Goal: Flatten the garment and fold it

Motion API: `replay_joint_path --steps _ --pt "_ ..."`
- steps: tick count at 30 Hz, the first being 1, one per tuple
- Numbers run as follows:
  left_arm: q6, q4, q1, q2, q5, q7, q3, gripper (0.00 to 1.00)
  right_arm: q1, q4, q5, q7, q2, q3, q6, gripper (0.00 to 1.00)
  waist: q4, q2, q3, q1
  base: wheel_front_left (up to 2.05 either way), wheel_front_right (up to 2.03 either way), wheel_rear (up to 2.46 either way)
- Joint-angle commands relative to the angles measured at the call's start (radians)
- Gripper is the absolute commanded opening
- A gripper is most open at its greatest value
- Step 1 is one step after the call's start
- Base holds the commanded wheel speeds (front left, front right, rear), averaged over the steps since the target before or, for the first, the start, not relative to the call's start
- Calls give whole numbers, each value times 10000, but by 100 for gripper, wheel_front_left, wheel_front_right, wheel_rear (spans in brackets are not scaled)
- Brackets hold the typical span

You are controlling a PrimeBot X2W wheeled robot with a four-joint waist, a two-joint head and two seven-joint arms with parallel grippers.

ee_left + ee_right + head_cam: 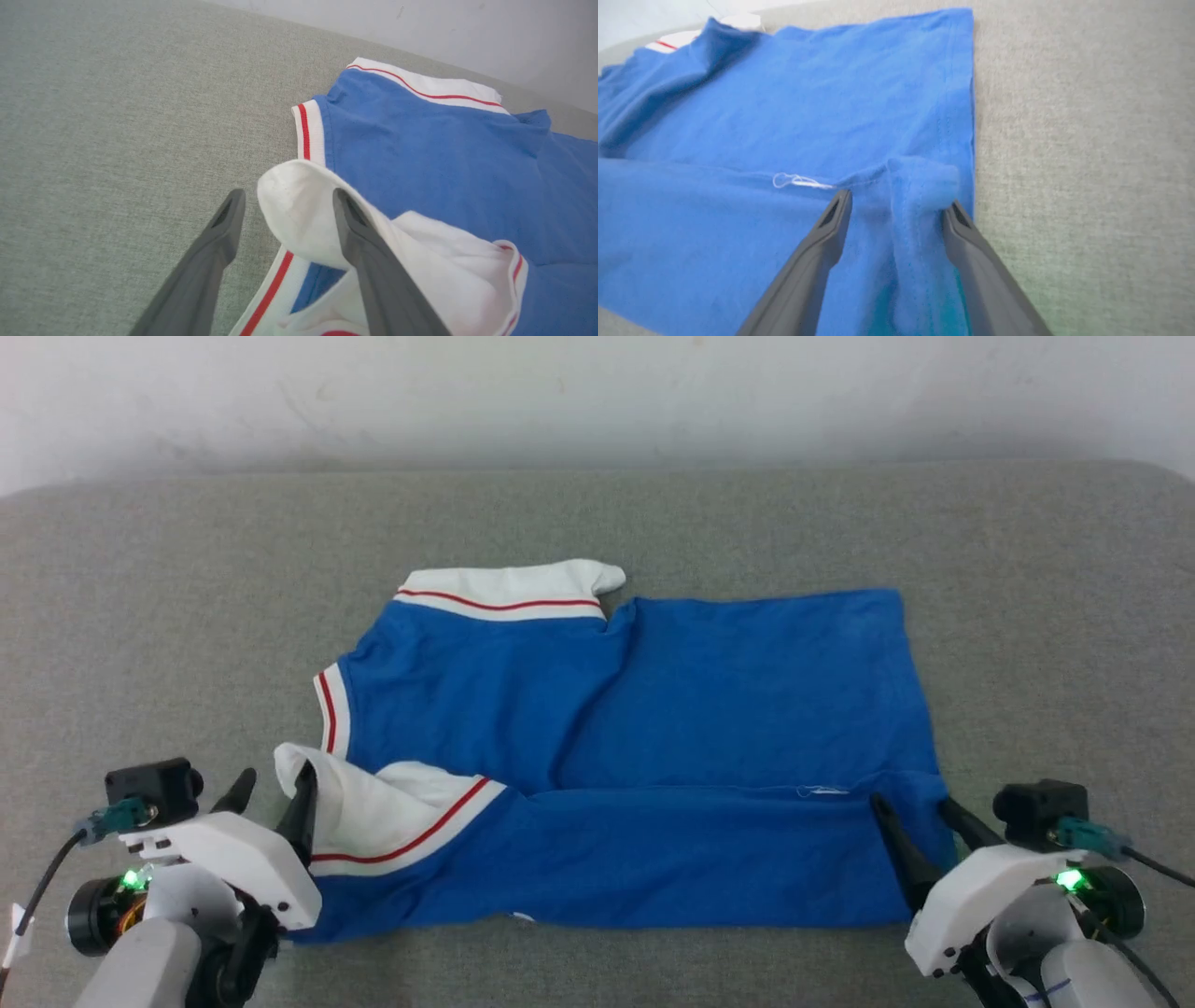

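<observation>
The royal-blue garment [709, 709] lies spread on the grey surface, its near strip folded over along the front. A white sleeve with red stripe [373, 812] lies crumpled at its near left corner, and another white sleeve [504, 588] lies at the far edge. My left gripper [277, 775] stands open at that near sleeve; in the left wrist view the sleeve cloth [299, 210] drapes over one finger of the left gripper [288, 193]. My right gripper [910, 801] is open at the near right corner. In the right wrist view a bunch of blue cloth [920, 182] sits between the spread fingers of the right gripper [899, 199].
The grey fabric surface [187, 616] extends around the garment on all sides, with a white wall [597, 392] behind it. A loose white thread [798, 181] lies on the fold's edge.
</observation>
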Motion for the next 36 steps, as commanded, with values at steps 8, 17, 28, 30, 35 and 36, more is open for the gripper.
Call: replay_joint_path --steps 8,17,28,30,35,36 --pt "4 -868 326 879 -377 671 403 100 775 -1060 -413 -1672 320 -407 -21 100 -152 0 -771 0 0 0 0" --pt "-487 -2220 1218 2570 -1669 3716 521 100 1480 -2634 -1674 -2227 861 -1134 -21 100 -487 0 -722 0 0 0 0" --pt "-441 -1554 1686 2628 -2262 5363 -142 100 1863 -3787 -1723 -1976 1115 -960 -21 100 -994 0 -413 0 0 0 0" --pt "-449 -1319 1607 2518 -2185 5457 -341 100 1863 -3808 -1666 -1936 1126 -965 -21 100 -1043 0 -368 0 0 0 0" --pt "-527 -709 1454 1988 -2276 5629 -740 63 1803 -3853 -1594 -1830 1139 -973 -21 100 -1160 0 -228 0 0 0 0" --pt "-563 -651 1414 1914 -2246 5620 -820 32 1792 -3868 -1574 -1791 1140 -1006 -21 100 -1167 0 -215 0 0 0 0"
